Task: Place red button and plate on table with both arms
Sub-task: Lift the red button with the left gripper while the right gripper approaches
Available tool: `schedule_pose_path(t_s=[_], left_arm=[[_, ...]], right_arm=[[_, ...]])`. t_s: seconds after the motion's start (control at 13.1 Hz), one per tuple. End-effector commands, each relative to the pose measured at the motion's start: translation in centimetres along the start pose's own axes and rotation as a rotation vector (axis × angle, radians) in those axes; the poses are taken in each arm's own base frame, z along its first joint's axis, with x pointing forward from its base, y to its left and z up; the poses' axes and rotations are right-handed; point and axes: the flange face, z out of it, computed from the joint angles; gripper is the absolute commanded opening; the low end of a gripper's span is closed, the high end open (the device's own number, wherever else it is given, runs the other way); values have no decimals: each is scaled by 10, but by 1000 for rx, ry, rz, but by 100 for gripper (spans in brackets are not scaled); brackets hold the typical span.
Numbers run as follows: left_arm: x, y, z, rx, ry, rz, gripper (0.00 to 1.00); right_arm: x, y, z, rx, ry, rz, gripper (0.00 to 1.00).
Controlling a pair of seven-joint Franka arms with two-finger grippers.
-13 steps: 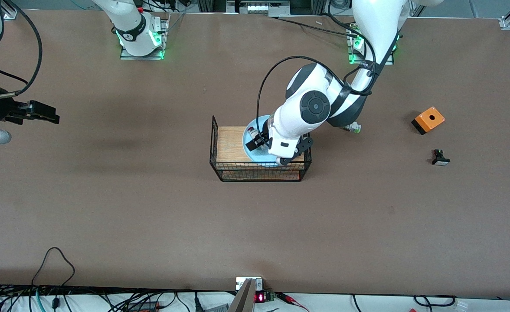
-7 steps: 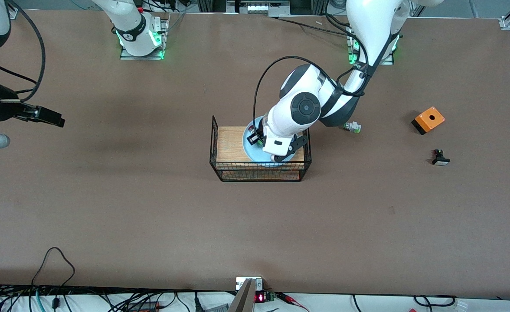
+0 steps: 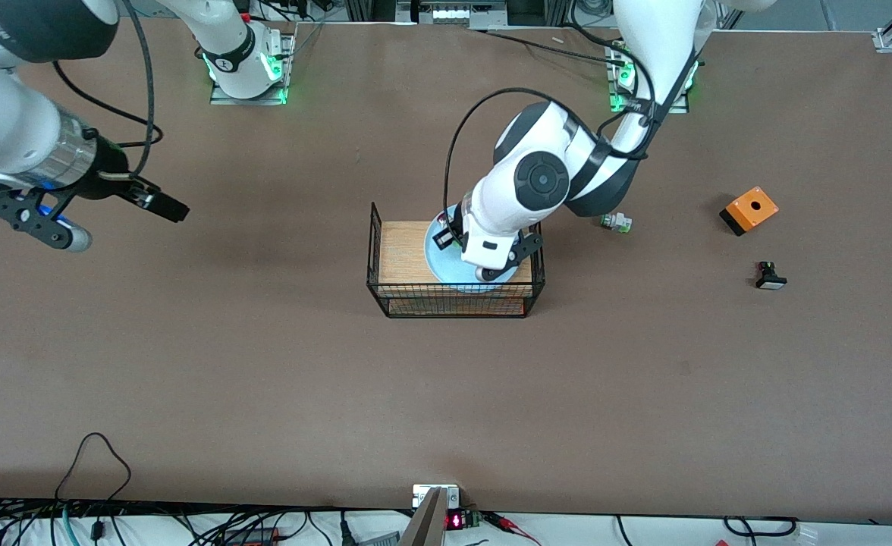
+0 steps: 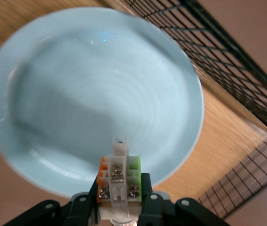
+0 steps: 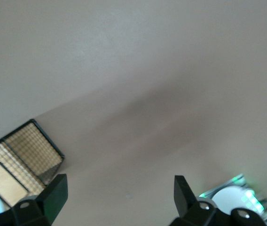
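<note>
The pale blue plate (image 3: pixel 435 263) lies on the wood top of the black wire rack (image 3: pixel 385 291) in the middle of the table (image 3: pixel 279 379). My left gripper (image 3: pixel 447 239) hangs over the plate, shut on the red button (image 3: pixel 441 226). In the left wrist view the button's white body with orange and green sides (image 4: pixel 118 170) sits between the black fingers (image 4: pixel 145 189), above the plate (image 4: pixel 96 94). My right gripper (image 3: pixel 170 206) is open and empty in the air over bare table toward the right arm's end; its view shows it (image 5: pixel 119 188) wide open.
A white part with a green cap (image 3: pixel 615 222), an orange box (image 3: pixel 749 209) and a black part with a white cap (image 3: pixel 771 277) lie toward the left arm's end. The rack's wire walls (image 4: pixel 227 61) rise around the plate. The rack also shows in the right wrist view (image 5: pixel 30 150).
The right arm has swung in from the table's end toward the middle. The left gripper has shifted slightly over the plate, now holding the button.
</note>
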Motion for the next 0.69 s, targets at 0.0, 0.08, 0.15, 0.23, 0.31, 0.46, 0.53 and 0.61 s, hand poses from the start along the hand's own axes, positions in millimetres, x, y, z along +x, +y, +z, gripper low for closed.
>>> schedule_pose_path(t_s=[0.0, 0.08, 0.15, 0.23, 0.31, 0.46, 0.53, 0.61], left_arm=[[-10, -17, -67, 36, 58, 18, 15], [-6, -22, -90, 79, 115, 68, 15], [12, -33, -108, 140, 148, 132, 15], [37, -47, -122, 171, 136, 180, 15], [62, -62, -133, 192, 122, 242, 16], [111, -94, -149, 258, 99, 388, 16], [132, -111, -155, 306, 107, 464, 16], [152, -125, -156, 322, 88, 507, 18]], right_arm=[[-19, -15, -6, 46, -48, 162, 100], [-23, -23, -6, 77, -63, 213, 100], [-25, -31, -8, 124, -82, 259, 100], [-27, -37, -9, 161, -101, 286, 100], [-32, -46, -10, 188, -99, 306, 100], [-59, -77, -3, 193, -87, 366, 100], [-79, -98, 2, 206, -79, 394, 100], [-90, -114, 9, 218, -75, 429, 100]])
